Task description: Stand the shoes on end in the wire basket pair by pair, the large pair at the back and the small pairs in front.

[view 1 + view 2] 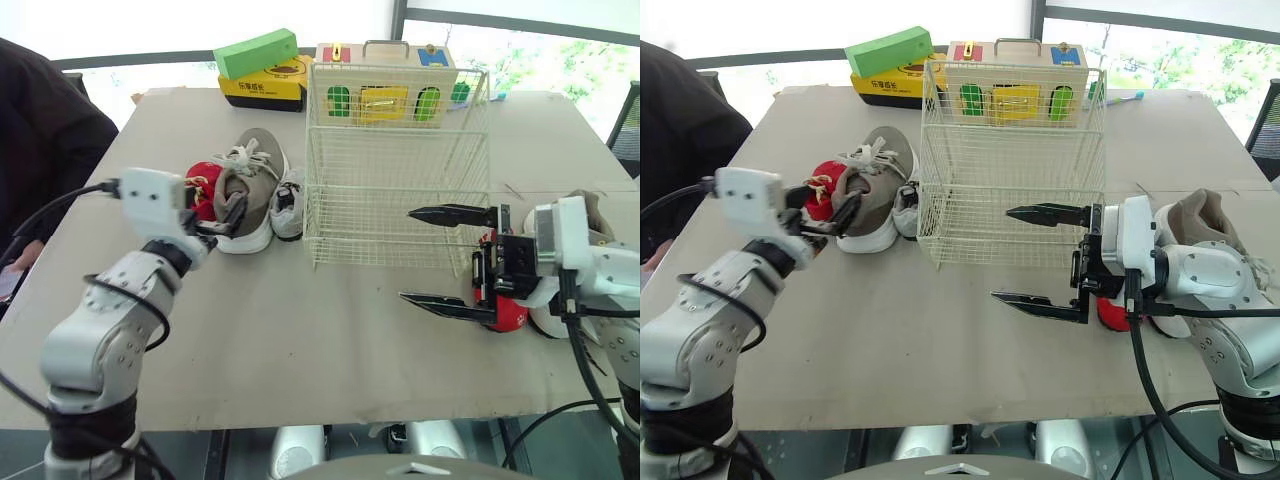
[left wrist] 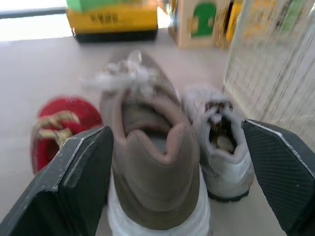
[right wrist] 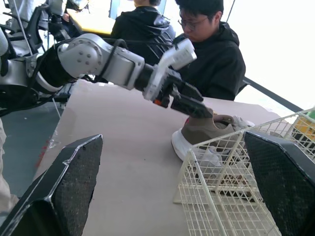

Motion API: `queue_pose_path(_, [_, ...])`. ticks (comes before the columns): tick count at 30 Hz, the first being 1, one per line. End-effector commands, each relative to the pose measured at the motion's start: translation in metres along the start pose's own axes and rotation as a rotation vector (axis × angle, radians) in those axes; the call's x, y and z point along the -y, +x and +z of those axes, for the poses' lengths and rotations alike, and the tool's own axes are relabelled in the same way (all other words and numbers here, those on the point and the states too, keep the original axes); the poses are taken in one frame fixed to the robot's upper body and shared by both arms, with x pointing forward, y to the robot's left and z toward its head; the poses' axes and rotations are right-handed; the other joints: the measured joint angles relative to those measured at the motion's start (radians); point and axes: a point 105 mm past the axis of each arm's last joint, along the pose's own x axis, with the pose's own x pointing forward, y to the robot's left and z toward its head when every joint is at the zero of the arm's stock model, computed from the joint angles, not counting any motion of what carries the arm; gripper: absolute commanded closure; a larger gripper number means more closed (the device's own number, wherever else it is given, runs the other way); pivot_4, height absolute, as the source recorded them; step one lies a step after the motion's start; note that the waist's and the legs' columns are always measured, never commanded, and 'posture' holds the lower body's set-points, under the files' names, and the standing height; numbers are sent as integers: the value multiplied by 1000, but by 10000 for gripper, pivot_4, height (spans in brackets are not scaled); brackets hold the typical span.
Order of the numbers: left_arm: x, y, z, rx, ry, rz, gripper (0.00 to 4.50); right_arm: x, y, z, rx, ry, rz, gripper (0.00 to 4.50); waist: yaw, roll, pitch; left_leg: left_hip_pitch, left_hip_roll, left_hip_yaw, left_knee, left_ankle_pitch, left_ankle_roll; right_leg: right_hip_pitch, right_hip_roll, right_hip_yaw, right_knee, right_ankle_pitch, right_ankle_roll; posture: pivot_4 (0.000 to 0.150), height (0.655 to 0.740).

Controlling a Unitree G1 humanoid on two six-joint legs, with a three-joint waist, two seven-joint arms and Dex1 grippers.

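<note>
Sneaker [image 1: 252, 185] lies sole-down, heel toward the robot.

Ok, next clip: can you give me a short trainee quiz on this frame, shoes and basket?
1. True or false: the wire basket already holds a shoe.
2. Which shoe lies nearest the basket's left side? A) red shoe B) taupe shoe C) white shoe
3. Are the fingers of the right claw open or shut?
Key: 1 false; 2 C; 3 open.
</note>
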Motion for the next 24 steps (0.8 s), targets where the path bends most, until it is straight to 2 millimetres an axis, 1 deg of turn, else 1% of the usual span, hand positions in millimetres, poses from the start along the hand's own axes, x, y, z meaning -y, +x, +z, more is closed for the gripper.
queue_pose_path(1, [-7,17,-31,-138,12,92,5691,-6,1,4,-7,-38,-5,0,1,0,0,0,0,0,0,0,0,0,0,-1,0,1,1,1500,7400])
queue_pose_path(3, [-3,22,-48,-179,23,87,12500,-7,0,3,-15,-34,-17,0,7,0,-1,0,0,1,-1,0,0,1,0,-2,0,1,1,1500,7400])
queue_pose_path(6, [3,26,-53,-163,28,56,26214,-8,1,1,-25,-30,-33,0,11,3,-2,2,0,1,-1,0,0,2,0,-3,0,-1,-1,1500,7400])
queue_pose_path(7, [4,26,-53,-159,35,50,29707,-9,1,1,-26,-28,-36,0,11,3,-2,2,0,1,0,0,-1,2,0,-3,0,-1,-1,1500,7400])
queue_pose_path(8, [4,27,-53,-147,33,49,32574,-9,1,0,-29,-24,-41,0,11,3,-2,4,0,0,0,1,-1,4,0,-3,0,-1,-1,1500,7400])
queue_pose_path(9, [3,28,-52,-125,30,48,34009,-8,2,-1,-33,-21,-47,0,11,3,-3,6,0,0,0,1,-1,5,0,-3,0,-1,0,1500,7400])
queue_pose_path(11, [2,28,-40,-47,16,56,37516,-6,2,-5,-45,-10,-68,0,12,4,-3,7,0,-2,0,0,-1,6,-1,-2,0,-3,2,1500,7400])
queue_pose_path(12, [3,26,-32,7,8,60,38030,-4,3,-5,-48,-10,-82,0,12,4,-3,7,0,-2,0,0,-1,6,-1,-2,0,-3,2,1500,7400])
queue_pose_path(14, [-3,16,-2,169,7,119,38264,3,4,-3,-40,-29,-130,0,11,4,-3,6,0,-3,0,1,-1,6,-1,-2,0,-1,0,1500,7400])
queue_pose_path(15, [-8,8,16,269,-6,158,38279,6,4,-3,-39,-26,-138,0,11,4,-3,5,0,-3,0,1,-1,5,-1,-2,0,-1,-1,1500,7400])
queue_pose_path(16, [-11,1,26,332,-15,183,38307,8,5,-2,-39,-22,-141,0,11,2,-2,4,0,-4,0,1,-1,4,-1,-2,0,-1,-2,1500,7400])
queue_pose_path(17, [-12,-11,47,440,-15,210,38374,12,5,-1,-35,-27,-156,0,11,0,-1,2,0,-4,0,1,-1,3,-1,-2,0,0,-2,1500,7400])
queue_pose_path(18, [-11,-22,64,525,9,223,38374,17,6,2,-20,-16,-162,0,11,-4,2,0,0,-4,0,1,-1,1,-1,-2,0,0,-2,1500,7400])
queue_pose_path(19, [-9,-31,78,593,32,234,38374,21,7,5,0,-16,-165,0,9,-10,5,-2,0,-4,0,1,-1,0,-1,-2,0,0,-2,1500,7400])
queue_pose_path(20, [-7,-39,88,646,38,238,38374,25,8,9,9,-21,-167,0,8,-12,6,-3,0,-5,0,1,-1,-1,0,-3,0,0,-2,1500,7400])
queue_pose_path(21, [-6,-44,95,677,40,241,38374,29,10,13,17,-27,-170,0,9,-12,7,-4,0,-5,0,1,-1,-1,0,-3,0,2,-1,1500,7400])
queue_pose_path(22, [-2,-47,104,712,63,229,38374,38,12,21,33,-56,-189,0,9,-12,7,-4,0,-4,0,1,-1,-1,0,-3,-1,2,1,1500,7400])
queue_pose_path(23, [7,-50,116,753,112,179,38374,49,14,31,31,-63,-204,0,9,-12,7,-4,0,-4,0,1,-1,-2,-1,-2,-1,2,1,1500,7400])
queue_pose_path(24, [15,-51,123,779,149,142,38374,56,15,38,29,-64,-215,0,10,-12,7,-5,0,-3,0,1,-1,-2,-1,-2,-1,2,1,1500,7400])
